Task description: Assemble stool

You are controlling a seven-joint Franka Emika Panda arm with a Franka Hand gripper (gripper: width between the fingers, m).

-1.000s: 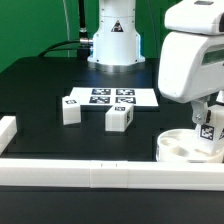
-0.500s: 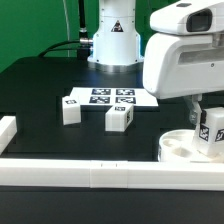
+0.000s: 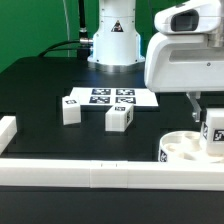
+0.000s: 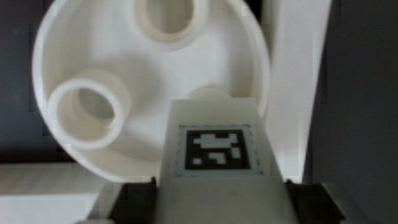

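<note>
Exterior view: a tagged leg (image 3: 214, 136) is held clamped in the end effector (image 3: 211, 123), just over the round seat (image 3: 180, 147), which is set at the counter's (image 3: 40, 95) near corner on the exterior view's right.

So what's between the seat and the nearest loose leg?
Nothing: only bare black table between the seat and that leg, per the exterior view. The wrist view doesn't cover it.
</note>
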